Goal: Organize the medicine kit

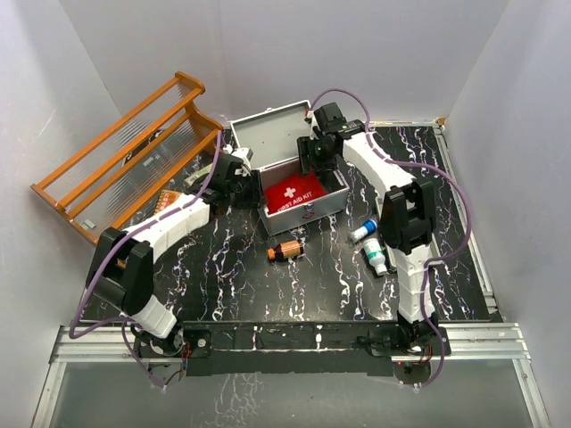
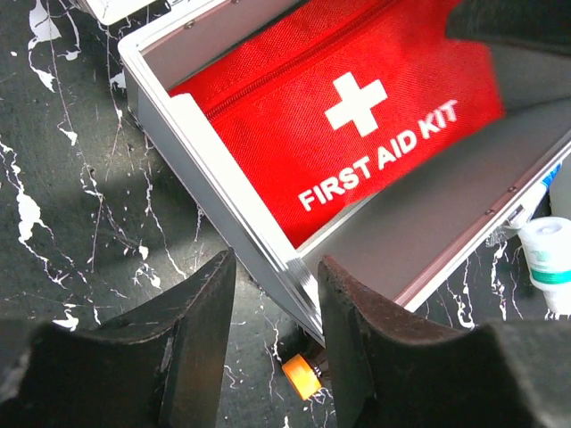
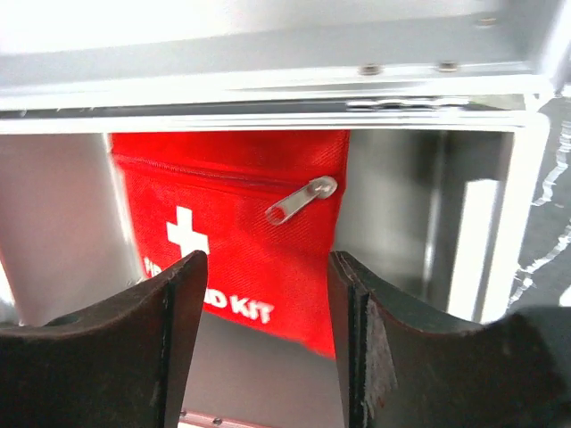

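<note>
From above, the medicine kit (image 1: 308, 212) stands open at the back centre of the table (image 1: 268, 285), lid raised, with a red pouch (image 1: 294, 192) inside. The left fingers (image 1: 241, 183) are at its left end and the right fingers (image 1: 314, 159) at its back right corner.

Left wrist: the left fingers (image 2: 192, 330) are narrowly parted astride the kit's wall (image 2: 232, 192), with a gap showing beside it.

Right wrist: the right fingers (image 3: 357, 321) stand wide over the pouch (image 3: 241, 232), holding nothing.

Medicine kit (image 2: 223, 198): brushed grey metal, satin sheen. Pouch (image 2: 294, 134) inside it: red woven cloth, matt. My left fingers (image 2: 192, 339): matt black, slightly rough.
</note>
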Robot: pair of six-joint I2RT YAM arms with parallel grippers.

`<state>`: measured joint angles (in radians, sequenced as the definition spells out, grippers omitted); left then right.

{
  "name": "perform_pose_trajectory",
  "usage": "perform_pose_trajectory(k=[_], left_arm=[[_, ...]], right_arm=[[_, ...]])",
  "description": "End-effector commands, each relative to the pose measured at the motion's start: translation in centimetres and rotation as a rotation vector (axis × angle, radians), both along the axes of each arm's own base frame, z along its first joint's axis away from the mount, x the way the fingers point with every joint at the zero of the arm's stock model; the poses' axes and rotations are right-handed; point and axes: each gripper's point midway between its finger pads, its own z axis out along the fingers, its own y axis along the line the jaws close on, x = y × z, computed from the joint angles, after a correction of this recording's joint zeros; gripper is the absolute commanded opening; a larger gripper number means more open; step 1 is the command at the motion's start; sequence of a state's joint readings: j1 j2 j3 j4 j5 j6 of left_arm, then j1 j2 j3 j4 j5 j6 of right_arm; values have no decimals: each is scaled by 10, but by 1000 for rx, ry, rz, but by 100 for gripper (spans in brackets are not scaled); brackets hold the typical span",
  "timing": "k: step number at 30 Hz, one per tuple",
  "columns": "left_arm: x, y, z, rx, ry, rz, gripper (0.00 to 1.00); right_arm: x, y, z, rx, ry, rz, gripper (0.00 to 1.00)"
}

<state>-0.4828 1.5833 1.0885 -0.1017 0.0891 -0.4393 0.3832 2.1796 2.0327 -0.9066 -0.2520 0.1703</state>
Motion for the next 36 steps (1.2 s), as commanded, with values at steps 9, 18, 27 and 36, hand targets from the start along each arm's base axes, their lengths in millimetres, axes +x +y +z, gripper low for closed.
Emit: perform_pose_trajectory(k=[9,18,27,36], left_arm=[[-14,-1,75,-39,-138,-97,51],[-43,20,88,-28,-180,-87,58],[-105,22,35,-157,-39,-121,66],[-126,20,-9,-229,89,-70,62]], right_arm=[[8,-46,124,8,-388,-264,60],[-77,-52,150,173,-480,-169,66],[-150,-53,113,247,-469,-100,69],[-194,7,37,257,-327,-17,71]])
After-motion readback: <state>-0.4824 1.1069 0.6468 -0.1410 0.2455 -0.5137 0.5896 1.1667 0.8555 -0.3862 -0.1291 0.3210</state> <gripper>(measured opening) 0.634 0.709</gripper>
